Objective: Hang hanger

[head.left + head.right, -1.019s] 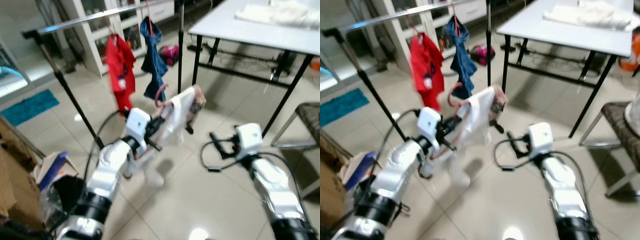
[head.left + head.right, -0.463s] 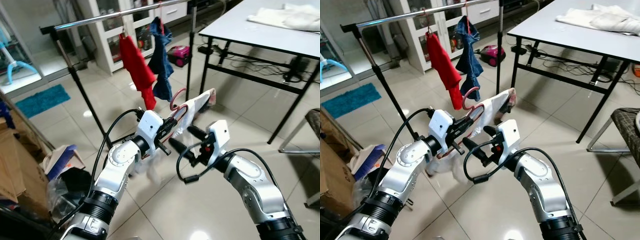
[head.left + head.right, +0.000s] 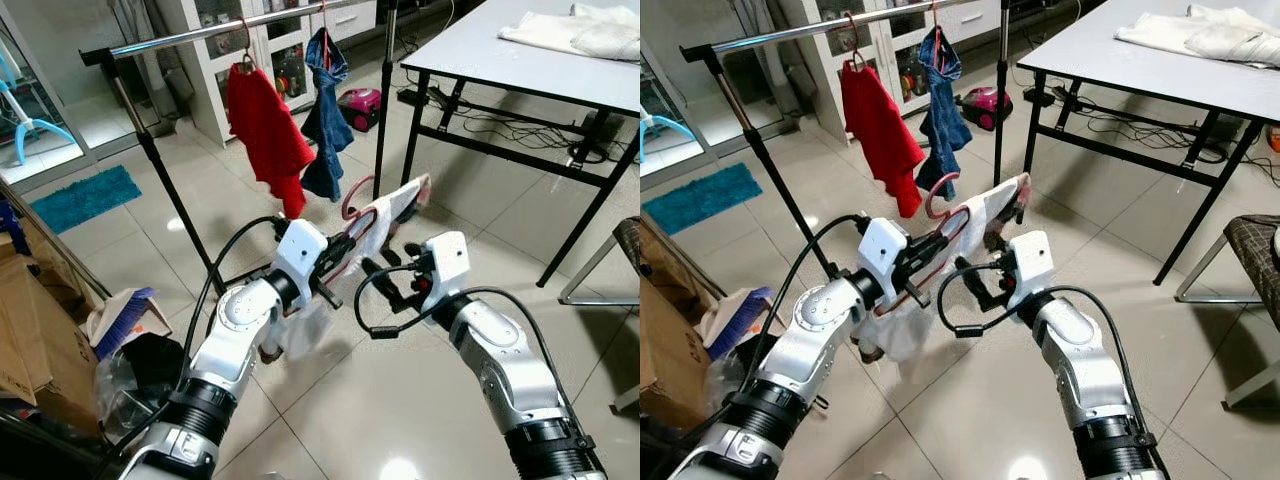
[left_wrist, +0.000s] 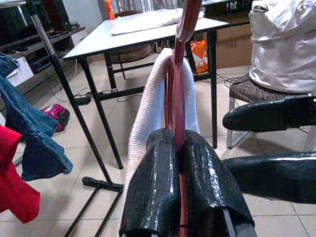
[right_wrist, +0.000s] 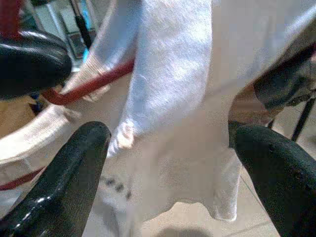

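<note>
Clearly clamped in the left gripper [image 4: 180, 163]: a red hanger [image 4: 179, 94] with a white garment [image 3: 385, 215] draped over it, its stem running straight up between the two black fingers [image 4: 153, 177], which press tight against it from either side. Held out in front of the robot, above the tiled floor [image 3: 400, 400], hook [image 3: 352, 195] curling upward and pointing toward the metal clothes rail [image 3: 200, 35], but well short of it and lower. Not yet on the rail.

Just beside it, the right gripper [image 3: 385, 285], jaws spread wide, reaching toward the hanging cloth from the robot's right. From the right wrist camera, white fabric [image 5: 168, 98] hanging between the two parted fingers [image 5: 74, 168]; touching or not, cannot tell. Red hanger arm [image 5: 94, 81] visible beyond the cloth there, next to a black finger of the other gripper.

Already on the rail: a red shirt [image 3: 262, 130] and a blue garment [image 3: 326, 120], side by side. Further right, a white table [image 3: 520, 60] on black legs, with pale cloth [image 3: 575, 30] piled on top. Low on the robot's left, cardboard boxes [image 3: 30, 330].
</note>
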Robot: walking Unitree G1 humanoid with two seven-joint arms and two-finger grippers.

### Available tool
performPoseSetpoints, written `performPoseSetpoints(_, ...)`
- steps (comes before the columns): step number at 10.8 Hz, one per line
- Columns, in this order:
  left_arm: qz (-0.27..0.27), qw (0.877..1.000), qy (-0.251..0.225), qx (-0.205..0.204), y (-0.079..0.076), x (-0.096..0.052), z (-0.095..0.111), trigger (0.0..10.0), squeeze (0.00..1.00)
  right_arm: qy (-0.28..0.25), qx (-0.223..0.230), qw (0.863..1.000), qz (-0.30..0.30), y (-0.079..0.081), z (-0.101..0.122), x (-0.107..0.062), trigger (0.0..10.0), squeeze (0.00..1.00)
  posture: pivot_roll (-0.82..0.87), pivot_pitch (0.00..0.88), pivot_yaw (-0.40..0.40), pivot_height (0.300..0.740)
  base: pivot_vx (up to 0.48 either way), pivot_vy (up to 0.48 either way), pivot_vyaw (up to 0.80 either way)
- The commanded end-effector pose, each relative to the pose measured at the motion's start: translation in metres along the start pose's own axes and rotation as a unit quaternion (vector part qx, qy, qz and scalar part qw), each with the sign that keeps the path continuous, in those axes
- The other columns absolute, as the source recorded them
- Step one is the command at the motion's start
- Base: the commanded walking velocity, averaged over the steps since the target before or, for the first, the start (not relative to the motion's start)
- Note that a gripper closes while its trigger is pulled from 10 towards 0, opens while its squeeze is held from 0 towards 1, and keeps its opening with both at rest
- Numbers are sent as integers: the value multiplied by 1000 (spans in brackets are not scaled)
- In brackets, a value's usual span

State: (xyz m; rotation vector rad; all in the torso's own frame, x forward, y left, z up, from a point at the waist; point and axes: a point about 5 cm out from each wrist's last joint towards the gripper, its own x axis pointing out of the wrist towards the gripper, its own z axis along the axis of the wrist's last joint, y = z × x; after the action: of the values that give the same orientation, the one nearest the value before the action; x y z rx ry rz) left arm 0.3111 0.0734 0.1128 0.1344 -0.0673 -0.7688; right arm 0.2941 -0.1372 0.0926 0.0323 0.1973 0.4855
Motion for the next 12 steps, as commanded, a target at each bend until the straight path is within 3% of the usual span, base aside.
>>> performPoseSetpoints(1,-1,1000,-15,10,4,4,8,10000,0,-9,-9,1000,-6,1,3,4,10000,0,-67,0,101,740,0,0,0)
performPoseSetpoints(7,-4,1000,-21,11,2,4,10,10000,0,-41,-2,997,-66,-13,10,13,10000,0,-67,0,95,740,0,0,0)
performPoseSetpoints(11,-2,1000,-24,8,-1,5,10,10000,0,-28,0,1000,-13,-3,8,18,10000,0,-61,0,77,740,0,0,0)
performPoseSetpoints(12,-1,1000,-25,8,-1,6,10,10000,0,-21,-2,1000,-9,-6,5,12,10000,0,-60,0,71,740,0,0,0)
